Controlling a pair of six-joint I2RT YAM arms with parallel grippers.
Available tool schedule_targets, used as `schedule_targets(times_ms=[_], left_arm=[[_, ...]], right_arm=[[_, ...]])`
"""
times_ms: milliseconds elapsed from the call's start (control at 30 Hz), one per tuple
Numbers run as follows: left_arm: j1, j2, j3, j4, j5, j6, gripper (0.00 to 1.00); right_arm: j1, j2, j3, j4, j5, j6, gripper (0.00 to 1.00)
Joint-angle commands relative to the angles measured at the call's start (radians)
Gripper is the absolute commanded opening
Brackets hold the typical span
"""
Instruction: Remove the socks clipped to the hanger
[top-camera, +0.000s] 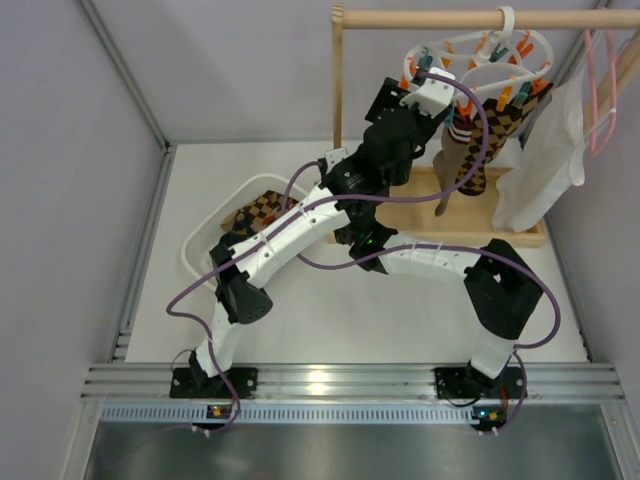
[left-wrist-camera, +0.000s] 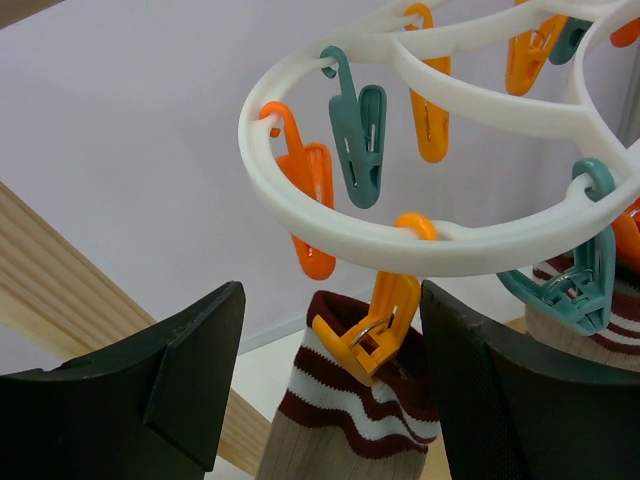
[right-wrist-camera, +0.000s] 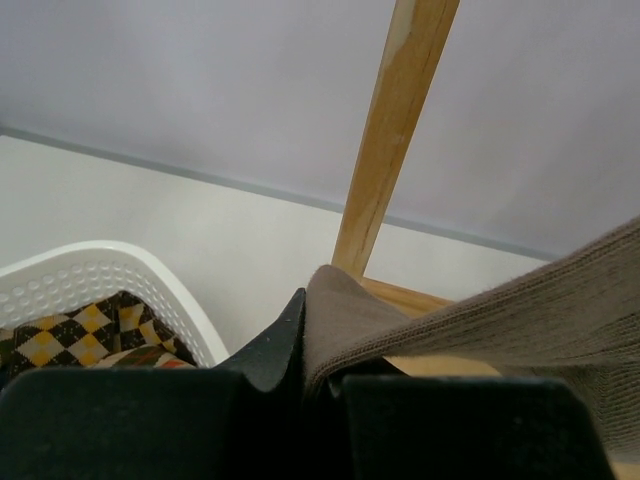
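The white ring hanger (top-camera: 490, 55) hangs from the wooden rail and fills the top of the left wrist view (left-wrist-camera: 400, 235). An orange clothespin (left-wrist-camera: 375, 325) clips a tan sock with a red-white striped cuff (left-wrist-camera: 350, 410), which hangs down in the top view (top-camera: 450, 160). My left gripper (left-wrist-camera: 330, 380) is open, one jaw on each side of that pin and cuff. An argyle sock (top-camera: 490, 140) hangs beside it. My right gripper (right-wrist-camera: 315, 350) is shut on tan sock fabric (right-wrist-camera: 480, 320); in the top view it is partly hidden under the left arm.
A white basket (top-camera: 205, 240) at the left holds argyle socks (top-camera: 262, 210); it also shows in the right wrist view (right-wrist-camera: 90, 275). The wooden rack's post (right-wrist-camera: 395, 130) and base stand behind. A white cloth (top-camera: 540, 170) and a pink hanger (top-camera: 598, 90) hang at the right.
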Motion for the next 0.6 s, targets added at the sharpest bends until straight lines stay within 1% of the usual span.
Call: schedule_targets(times_ms=[0, 200, 433, 567], left_arm=[[0.009, 0.003, 0.035, 0.053, -0.005, -0.047, 0.74], [0.013, 0.064, 0.132, 0.055, -0.083, -0.064, 0.71], [0.013, 0.066, 0.129, 0.105, -0.109, -0.070, 0.70], [0.014, 0.055, 0.131, 0.113, -0.074, -0.072, 0.69]], right_arm=[[0.031, -0.032, 0.054, 0.015, -0.011, -0.024, 0.00], [0.040, 0.017, 0.123, -0.048, 0.022, -0.043, 0.00], [0.041, 0.076, 0.212, -0.102, 0.045, -0.066, 0.00], [0.041, 0.105, 0.227, -0.096, 0.042, -0.099, 0.00]])
